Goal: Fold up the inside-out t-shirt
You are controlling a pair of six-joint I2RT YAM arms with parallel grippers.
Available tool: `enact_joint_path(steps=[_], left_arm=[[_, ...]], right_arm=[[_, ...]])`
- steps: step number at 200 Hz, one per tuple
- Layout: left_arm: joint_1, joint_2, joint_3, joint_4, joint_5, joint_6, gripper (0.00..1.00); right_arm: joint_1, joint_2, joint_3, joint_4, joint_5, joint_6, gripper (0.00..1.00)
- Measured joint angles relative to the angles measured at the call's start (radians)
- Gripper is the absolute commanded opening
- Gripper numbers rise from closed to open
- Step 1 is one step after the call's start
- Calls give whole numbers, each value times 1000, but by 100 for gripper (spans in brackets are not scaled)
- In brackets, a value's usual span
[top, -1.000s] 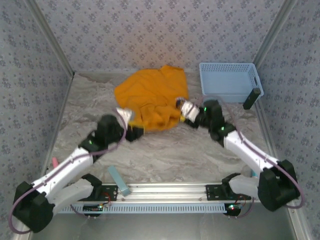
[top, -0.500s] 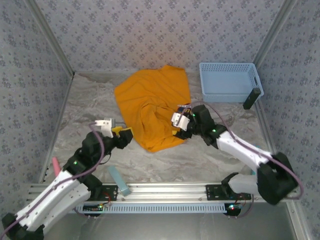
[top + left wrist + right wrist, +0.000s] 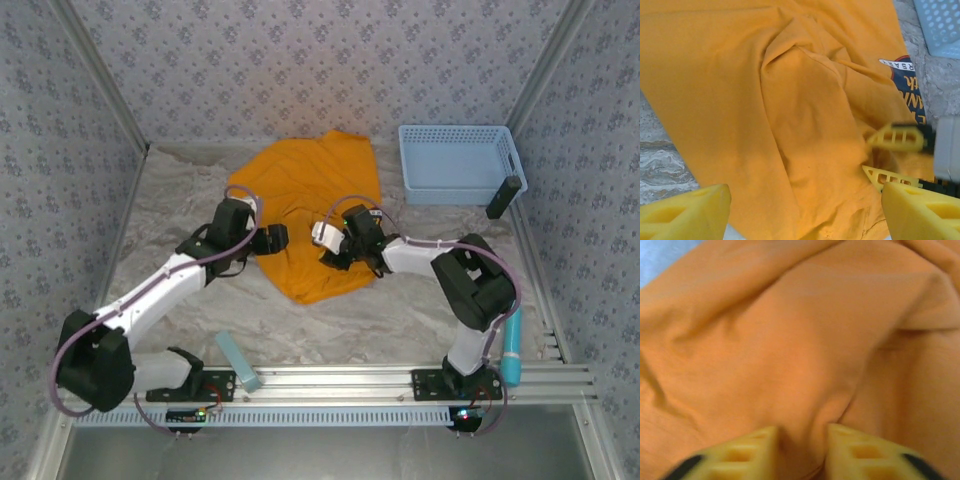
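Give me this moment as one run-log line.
left end effector: open over t-shirt | right end effector: closing on a t-shirt fold | shirt: rumpled, not yet folded

Top view high, looking down, 2 wrist views close, sharing t-shirt (image 3: 300, 190)

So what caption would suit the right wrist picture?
Right gripper closing on a fold of the orange t-shirt.

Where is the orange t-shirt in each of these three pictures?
Top external: t-shirt mid-table, left of the blue basket.
Left wrist: t-shirt spread ahead, print at right.
Right wrist: t-shirt under the closing right gripper.
Shared landmark: its yellow fingers, at right in the left wrist view.
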State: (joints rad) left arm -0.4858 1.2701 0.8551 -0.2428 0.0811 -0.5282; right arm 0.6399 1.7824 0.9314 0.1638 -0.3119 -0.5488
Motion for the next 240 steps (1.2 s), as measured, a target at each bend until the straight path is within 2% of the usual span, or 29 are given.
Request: enact_joint_path(steps=[2, 20, 49, 60, 73, 78, 96, 117, 142, 151, 180, 189, 201, 204, 216, 240], left_arm=[[6, 9, 5, -1, 10, -1, 76], [48, 88, 42, -15, 90, -16, 76], [40, 177, 64, -19, 197, -36, 75], [31, 200, 64, -18, 224, -45, 74], [18, 232, 69, -16, 248, -58, 73], [11, 244, 73, -17, 253, -61, 73], [-14, 289, 103, -18, 272, -67, 73], [-60, 334, 144, -19, 278, -65, 72], [-98, 372, 176, -17, 274, -66, 65], [-101, 387, 178, -16, 269, -71, 56], [-94, 450, 180, -18, 261, -63, 16], [-85, 462, 180, -24, 270, -50, 8], [-67, 460, 172, -24, 287, -36, 2], [-61, 458, 169, -24, 293, -36, 1], [-32, 439, 139, -8, 318, -23, 0], [32, 367, 41, 8, 368, -8, 0]], right_arm=[[3, 0, -2, -1, -3, 3, 0], [39, -16, -21, -18, -48, -5, 0], [117, -135, -105, -84, -93, -19, 0], [140, -193, -140, -97, -133, -18, 12], [148, -241, -158, -119, -195, -10, 43], [148, -251, -158, -130, -216, -8, 48], [135, -259, -145, -147, -280, 6, 49], [62, -256, -143, -100, -307, 127, 48], [-31, -221, -123, -39, -240, 237, 49], [-37, -190, -106, -25, -208, 258, 49], [-26, -68, -85, 61, -147, 343, 44], [-21, -40, -85, 81, -129, 369, 41], [-12, -11, -85, 105, -97, 404, 24], [-10, -5, -85, 111, -89, 406, 16], [6, 10, -89, 142, -46, 441, 0], [23, -9, -150, 223, 19, 499, 0]])
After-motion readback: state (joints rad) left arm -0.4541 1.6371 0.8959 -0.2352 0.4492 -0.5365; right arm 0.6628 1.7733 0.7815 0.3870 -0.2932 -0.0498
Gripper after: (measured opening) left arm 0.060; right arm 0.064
